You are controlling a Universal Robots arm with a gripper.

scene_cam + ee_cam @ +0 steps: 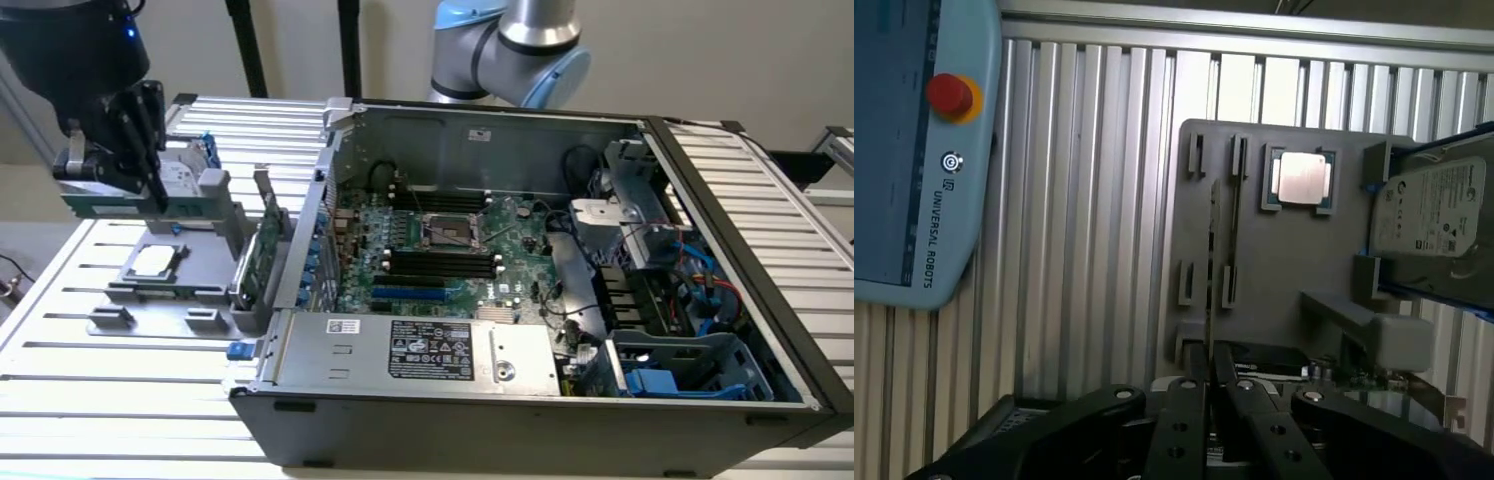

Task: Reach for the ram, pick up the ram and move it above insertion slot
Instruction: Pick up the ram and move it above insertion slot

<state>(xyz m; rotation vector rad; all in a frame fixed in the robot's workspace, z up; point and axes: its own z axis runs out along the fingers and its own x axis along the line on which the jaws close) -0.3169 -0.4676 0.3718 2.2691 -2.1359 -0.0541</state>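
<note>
Pretty tight around the gray fixture tray (158, 300) on the exterior view's left: the hard drive (1427, 208) and the upright green card (267, 240) stand on it, right against the open computer case (534, 400). The gripper (150, 175) hangs over the tray's far end. Bare slatted counter (80, 400) nearer has free room.

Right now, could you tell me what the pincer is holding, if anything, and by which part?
It is holding the ram. The pincer grips the ram by its long edge, near the middle, in the air above the grey fixture.
</note>
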